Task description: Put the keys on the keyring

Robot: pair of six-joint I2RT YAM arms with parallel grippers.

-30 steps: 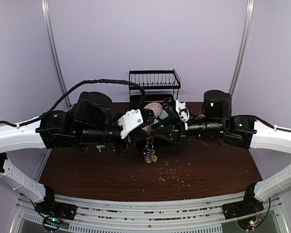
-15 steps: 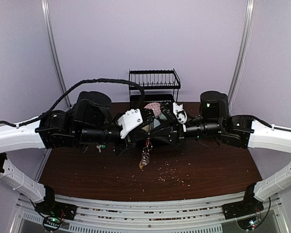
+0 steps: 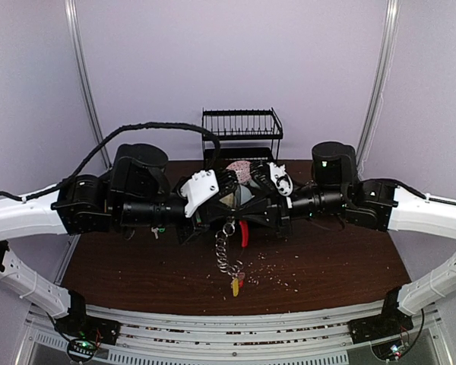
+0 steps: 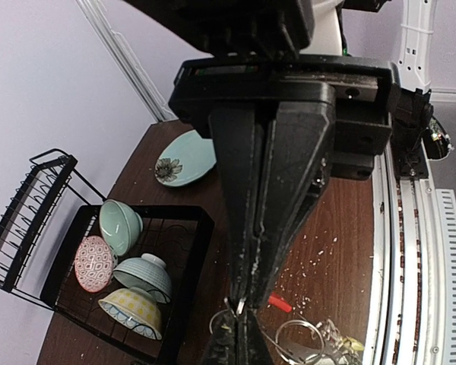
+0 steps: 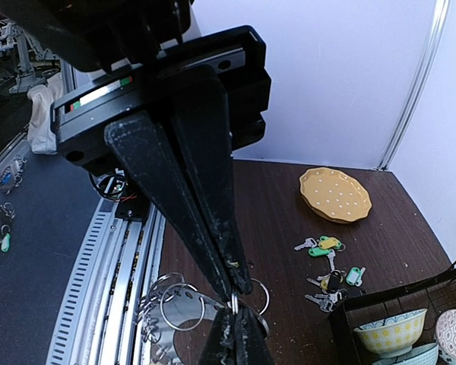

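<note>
My two grippers meet tip to tip above the middle of the table. The left gripper (image 3: pixel 226 207) (image 4: pixel 243 303) is shut on a silver wire of the keyring (image 3: pixel 229 243). The right gripper (image 3: pixel 247 209) (image 5: pixel 234 298) is shut on the same ring's wire from the other side. The keyring hangs below them as a chain of split rings (image 5: pixel 171 304), with its red sleeve (image 3: pixel 245 233) (image 4: pixel 280 303) off to the right. A yellow-tagged key (image 3: pixel 235 287) dangles at the bottom. Loose keys (image 5: pixel 328 266) with green, yellow and teal tags lie on the table.
A black wire rack (image 3: pixel 242 133) stands at the back. A black tray (image 4: pixel 190 266) holds several bowls (image 4: pixel 143 274). A teal plate (image 4: pixel 186 157) and a yellow dotted plate (image 5: pixel 334 194) lie on the wood. Crumbs (image 3: pixel 273 270) are scattered near the front. One more key (image 3: pixel 154 230) lies under the left arm.
The right gripper has closed onto the ring. The chain of split rings now hangs lower and longer, and the red sleeve has swung into sight.
</note>
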